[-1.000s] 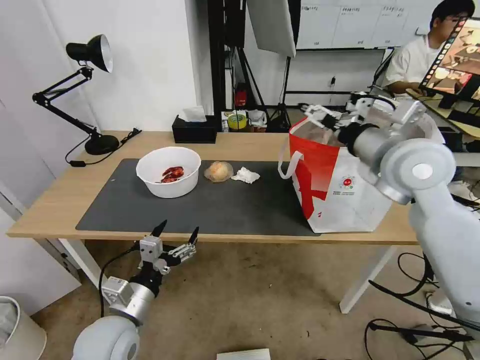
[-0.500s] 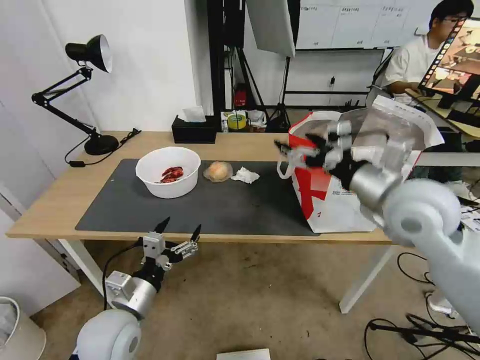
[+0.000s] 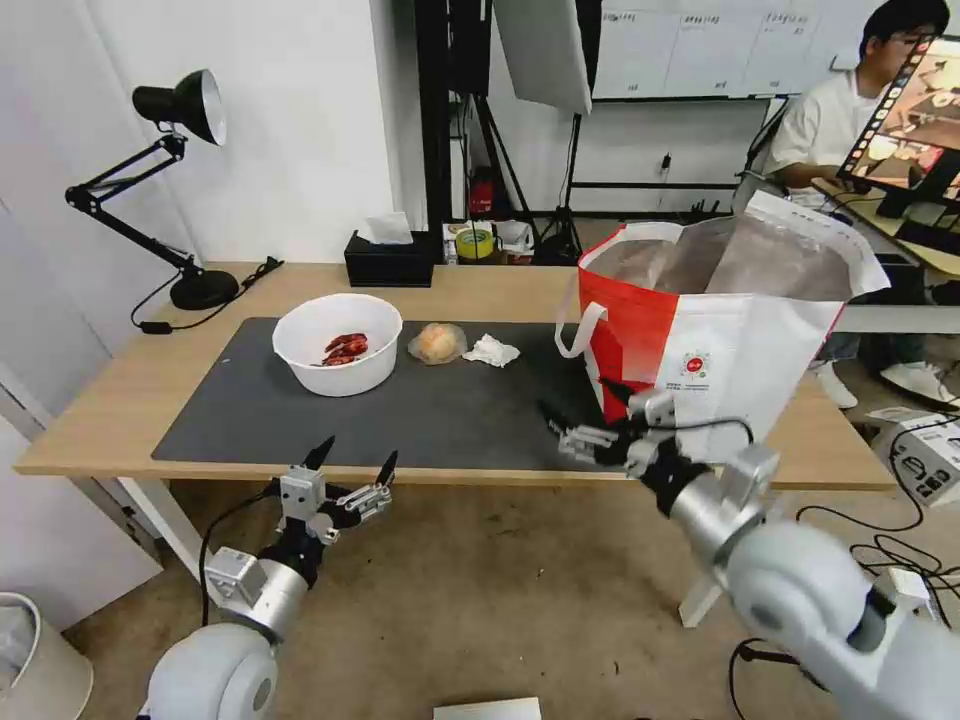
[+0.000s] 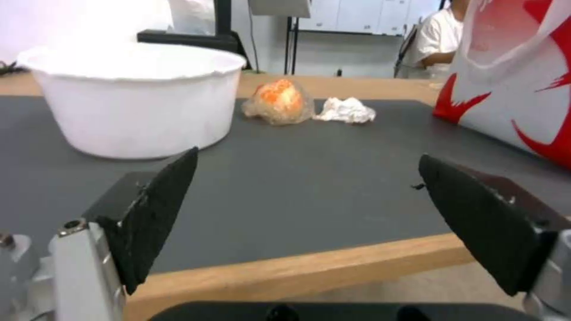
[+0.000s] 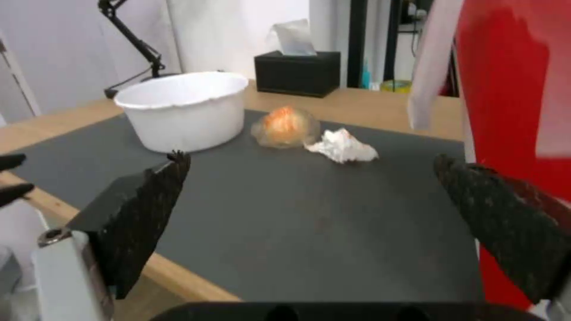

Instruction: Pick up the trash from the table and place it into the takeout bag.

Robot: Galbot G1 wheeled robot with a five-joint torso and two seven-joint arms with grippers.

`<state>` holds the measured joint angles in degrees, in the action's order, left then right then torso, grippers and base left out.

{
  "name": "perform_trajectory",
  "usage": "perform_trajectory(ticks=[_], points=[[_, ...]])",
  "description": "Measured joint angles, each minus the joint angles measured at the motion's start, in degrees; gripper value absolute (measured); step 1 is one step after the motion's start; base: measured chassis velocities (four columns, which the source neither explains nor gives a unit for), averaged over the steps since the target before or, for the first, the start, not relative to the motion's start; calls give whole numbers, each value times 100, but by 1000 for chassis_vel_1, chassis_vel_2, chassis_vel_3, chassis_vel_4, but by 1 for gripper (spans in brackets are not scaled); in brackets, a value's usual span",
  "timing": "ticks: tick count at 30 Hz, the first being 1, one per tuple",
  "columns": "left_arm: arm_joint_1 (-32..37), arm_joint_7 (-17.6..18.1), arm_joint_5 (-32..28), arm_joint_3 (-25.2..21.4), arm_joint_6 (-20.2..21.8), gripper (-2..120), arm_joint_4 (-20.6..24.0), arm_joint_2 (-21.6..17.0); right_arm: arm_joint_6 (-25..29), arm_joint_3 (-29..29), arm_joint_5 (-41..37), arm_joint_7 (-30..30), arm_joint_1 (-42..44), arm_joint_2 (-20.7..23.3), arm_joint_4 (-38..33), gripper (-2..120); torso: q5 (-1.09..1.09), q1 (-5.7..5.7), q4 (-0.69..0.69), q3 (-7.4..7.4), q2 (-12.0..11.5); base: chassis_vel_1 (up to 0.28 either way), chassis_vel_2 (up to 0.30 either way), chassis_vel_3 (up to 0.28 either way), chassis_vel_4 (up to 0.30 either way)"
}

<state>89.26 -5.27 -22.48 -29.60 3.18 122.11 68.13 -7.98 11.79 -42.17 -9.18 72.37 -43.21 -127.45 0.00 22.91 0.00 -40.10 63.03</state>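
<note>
— What is laid on the dark grey mat [image 3: 420, 410]?
— Three pieces: one round white bowl [image 3: 338, 343], one clear-wrapped beige lump [image 3: 437, 343], one crumpled white tissue [image 3: 491, 351].
— And the grippers?
— Right gripper [image 3: 590, 420] is held spread beside the foil-lined takeout bag [image 3: 720, 350]; left gripper [image 3: 350, 462], spread, is kept just in front of the table [image 3: 100, 410] edge.

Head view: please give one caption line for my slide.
Both hands open near the table's front edge: left hand, right hand beside the takeout bag.

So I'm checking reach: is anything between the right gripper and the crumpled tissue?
Nothing visible. The right gripper hangs open at the table's front edge; bare grey mat runs to the crumpled tissue, with the takeout bag off to one side.
</note>
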Motion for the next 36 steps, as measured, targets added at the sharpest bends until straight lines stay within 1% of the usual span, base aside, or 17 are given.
perform_trajectory(ticks=[8, 13, 16, 20, 28, 36], points=[[62, -74, 55, -72, -1, 100, -204, -2, 544, -34, 432, -16, 634, -157, 192, 100, -1, 0, 0, 0, 0, 0, 0, 0, 0], [69, -78, 112, -98, 0, 100, -230, -19, 758, -33, 518, -16, 816, -231, 248, 100, -1, 0, 0, 0, 0, 0, 0, 0, 0], [75, -83, 239, -119, -23, 100, -288, -18, 992, -58, 626, -14, 967, -390, 382, 100, 0, 0, 0, 0, 0, 0, 0, 0, 0], [86, -85, 347, -176, -108, 100, -386, -27, 1165, -96, 722, 12, 1081, -492, 549, 100, 0, 0, 0, 0, 0, 0, 0, 0, 0], [162, -125, 389, -354, -161, 100, -475, -80, 1359, -88, 727, 119, 1162, -575, 729, 100, 0, 1, 0, -1, 0, 0, 0, 0, 0], [230, -148, 399, -406, -212, 100, -504, -87, 1373, -88, 694, 129, 1183, -644, 754, 100, 0, 1, 0, -1, 0, 0, 0, 0, 0]])
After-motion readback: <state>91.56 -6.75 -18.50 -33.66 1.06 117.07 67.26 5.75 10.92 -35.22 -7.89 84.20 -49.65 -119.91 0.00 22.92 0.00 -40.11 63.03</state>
